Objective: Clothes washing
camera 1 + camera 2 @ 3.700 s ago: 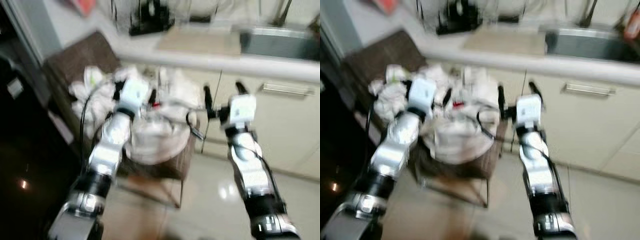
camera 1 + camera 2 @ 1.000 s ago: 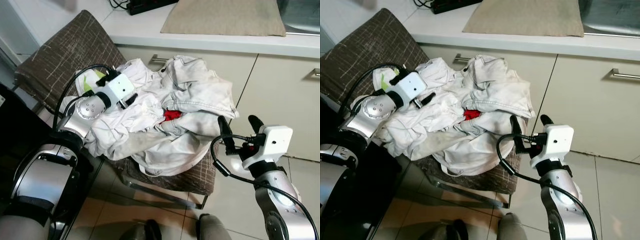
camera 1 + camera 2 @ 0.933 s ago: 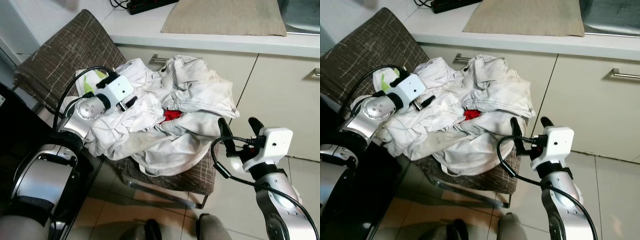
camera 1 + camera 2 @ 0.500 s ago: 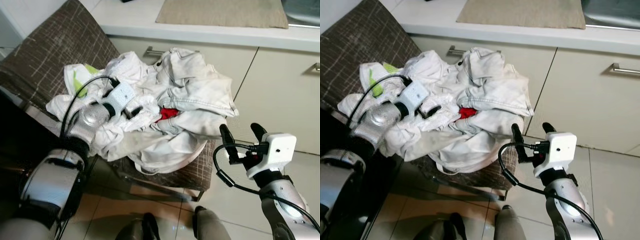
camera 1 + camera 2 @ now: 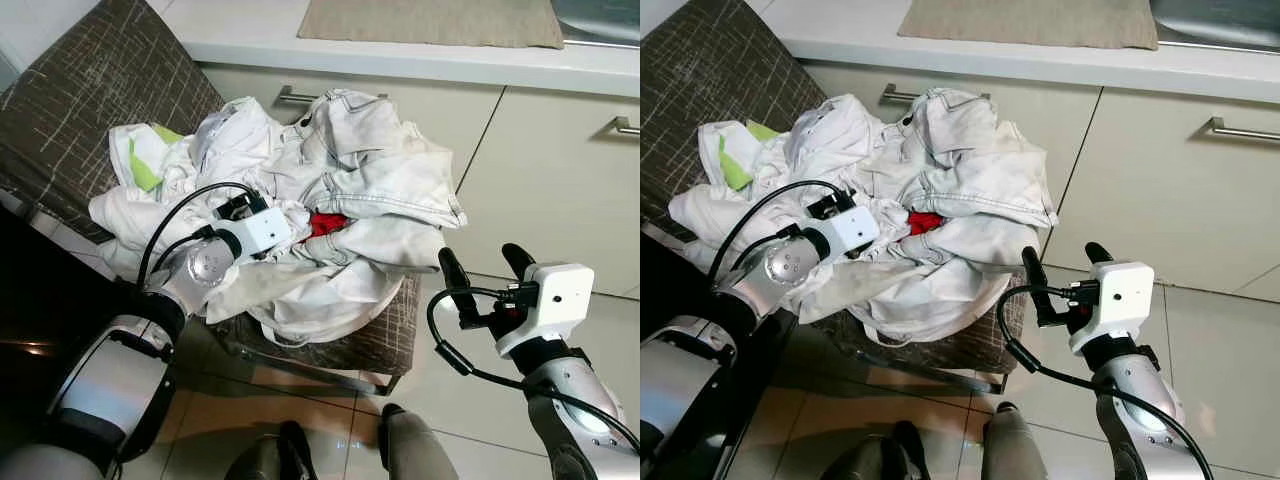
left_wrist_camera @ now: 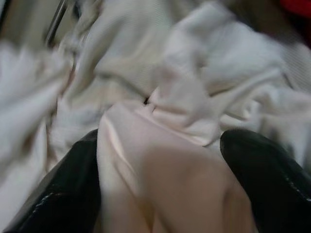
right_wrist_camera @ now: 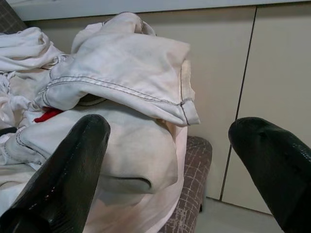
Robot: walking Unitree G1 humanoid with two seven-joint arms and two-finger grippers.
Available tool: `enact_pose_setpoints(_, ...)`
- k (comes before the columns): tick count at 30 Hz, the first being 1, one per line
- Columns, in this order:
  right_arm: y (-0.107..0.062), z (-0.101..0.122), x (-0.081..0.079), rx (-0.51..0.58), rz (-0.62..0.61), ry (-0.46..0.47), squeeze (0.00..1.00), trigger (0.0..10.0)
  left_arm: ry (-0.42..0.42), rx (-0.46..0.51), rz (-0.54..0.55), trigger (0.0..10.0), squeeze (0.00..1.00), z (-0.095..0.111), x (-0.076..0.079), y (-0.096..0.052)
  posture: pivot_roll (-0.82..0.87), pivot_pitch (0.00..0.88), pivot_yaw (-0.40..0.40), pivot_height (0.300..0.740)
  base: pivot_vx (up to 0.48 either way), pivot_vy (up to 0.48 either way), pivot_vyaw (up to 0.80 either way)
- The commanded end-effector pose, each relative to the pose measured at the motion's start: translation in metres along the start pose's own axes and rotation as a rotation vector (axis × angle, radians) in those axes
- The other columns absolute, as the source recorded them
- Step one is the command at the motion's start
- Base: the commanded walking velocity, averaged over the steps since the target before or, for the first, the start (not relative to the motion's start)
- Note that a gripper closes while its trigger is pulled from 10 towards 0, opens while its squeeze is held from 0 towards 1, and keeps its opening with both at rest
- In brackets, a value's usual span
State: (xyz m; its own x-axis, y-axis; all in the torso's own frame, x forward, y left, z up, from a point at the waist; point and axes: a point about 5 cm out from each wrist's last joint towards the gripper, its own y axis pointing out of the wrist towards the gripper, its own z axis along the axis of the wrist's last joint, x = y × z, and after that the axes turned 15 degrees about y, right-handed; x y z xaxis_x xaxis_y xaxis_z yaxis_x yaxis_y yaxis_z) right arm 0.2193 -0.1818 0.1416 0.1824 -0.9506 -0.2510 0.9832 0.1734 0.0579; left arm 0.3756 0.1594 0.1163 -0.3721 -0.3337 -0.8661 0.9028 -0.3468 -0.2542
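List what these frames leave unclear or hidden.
- Left gripper: its tips are buried in the white clothes pile; the blurred left wrist view shows cloth between the fingers, grip unconfirmed.
- Red item: mostly covered by white fabric, type unreadable.
- Chair seat: hidden under laundry.
- Sink: cut off at the top edge.
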Motion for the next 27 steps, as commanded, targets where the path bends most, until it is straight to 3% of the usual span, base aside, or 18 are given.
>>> enact_pose_setpoints(1,0.003,0.001,0.001,-0.003,-0.005,0.003,0.0,10.0,-0.205,-0.064,-0.015,0.0,0.0,-0.012,0.009,-0.003,-0.43,0.233,0.114,0.74,0.0,0.0,0.0)
enact_pose_setpoints(5,0.009,0.001,0.002,0.01,-0.017,0.02,0.0,10.0,-0.357,-0.085,0.039,0.0,0.0,-0.014,0.005,-0.003,-0.42,0.214,0.119,0.74,0.0,0.0,0.0)
enact_pose_setpoints(8,0.011,0.0,0.003,0.014,-0.026,0.034,0.0,10.0,-0.415,-0.083,0.037,0.0,0.0,-0.015,0.009,-0.004,-0.41,0.205,0.121,0.74,0.0,0.0,0.0)
enact_pose_setpoints(15,0.018,-0.005,0.002,0.008,-0.017,0.038,0.0,10.0,-0.434,-0.068,-0.001,0.0,0.0,-0.012,0.019,-0.003,-0.39,0.168,0.125,0.74,0.0,0.0,0.0)
enact_pose_setpoints(18,0.024,-0.006,0.003,0.012,-0.013,0.036,0.0,10.0,-0.357,-0.034,0.08,0.0,0.0,-0.008,0.012,-0.004,-0.38,0.141,0.132,0.74,0.0,0.0,0.0)
enact_pose_setpoints(21,0.026,-0.006,0.004,0.014,-0.012,0.035,0.0,10.0,-0.337,-0.031,0.102,0.0,0.0,-0.008,0.011,-0.004,-0.38,0.141,0.132,0.74,0.0,0.0,0.0)
enact_pose_setpoints(23,0.029,-0.006,0.004,0.018,-0.016,0.039,0.0,10.0,-0.367,-0.017,0.108,0.0,0.0,-0.005,0.02,-0.004,-0.38,0.122,0.129,0.74,0.0,0.0,0.0)
enact_pose_setpoints(27,0.039,-0.009,0.006,0.022,-0.022,0.056,0.0,10.0,-0.607,-0.041,0.139,0.0,0.0,-0.004,0.038,-0.005,-0.34,0.1,0.122,0.74,0.0,0.0,0.0)
